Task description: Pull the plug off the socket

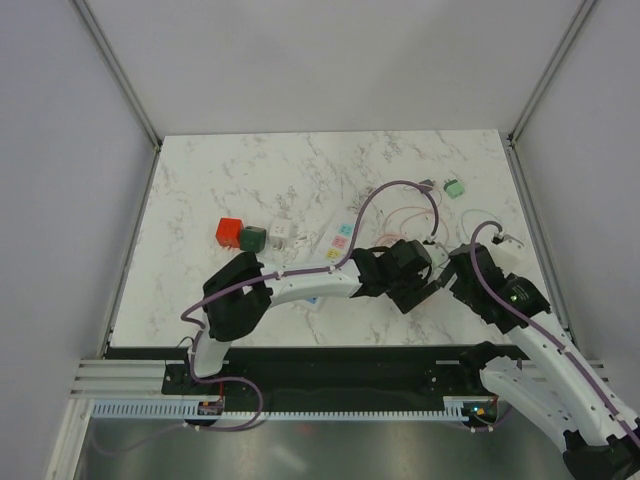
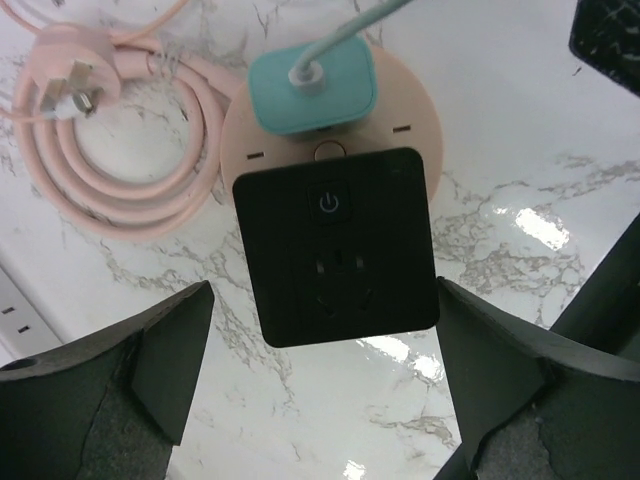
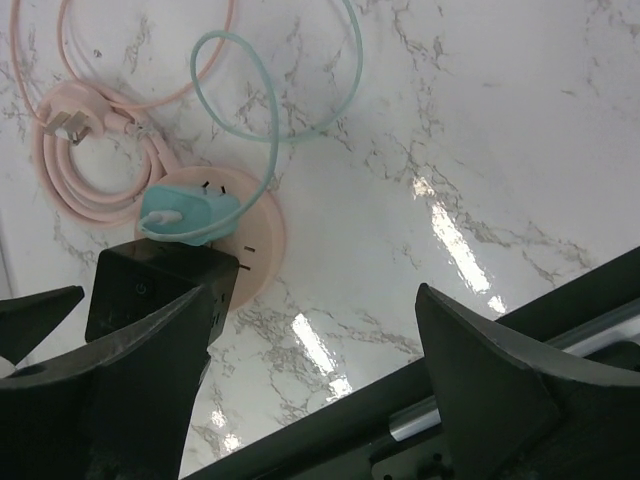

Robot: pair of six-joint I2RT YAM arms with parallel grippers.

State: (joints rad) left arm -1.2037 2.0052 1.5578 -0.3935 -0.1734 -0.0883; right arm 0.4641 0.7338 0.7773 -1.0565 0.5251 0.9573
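Nearest to the left wrist camera were the two dark fingers (image 2: 160, 370) of my left gripper (image 2: 322, 335), spread wide and holding nothing. Between them, with a strip of marble visible only on the left side, sat the black plug (image 2: 335, 250), a square block with a power button on its face. It was seated in a round pink socket (image 2: 405, 110). Just beside it, on the same base, stood a teal plug (image 2: 312, 90) with its thin cable. The pink cord (image 2: 120, 170) lay coiled to the left of the base. The long white power strip (image 2: 15, 310) showed only as a corner at the edge of this view, apart from my fingers, so I judged that the black plug was the one to pull.

It looked to me like stiff, light plastic with smooth sides, probably a little slippery. I would take it on its two flat opposite sides and pull straight, without tilting. The pink base seemed light too, and loose on the marble table (image 2: 540, 170), so it could rise together with the plug if nothing pressed it down.

My right gripper (image 3: 310, 300) hovered close by, also wide and empty, with the plug beside one finger and not between the two.
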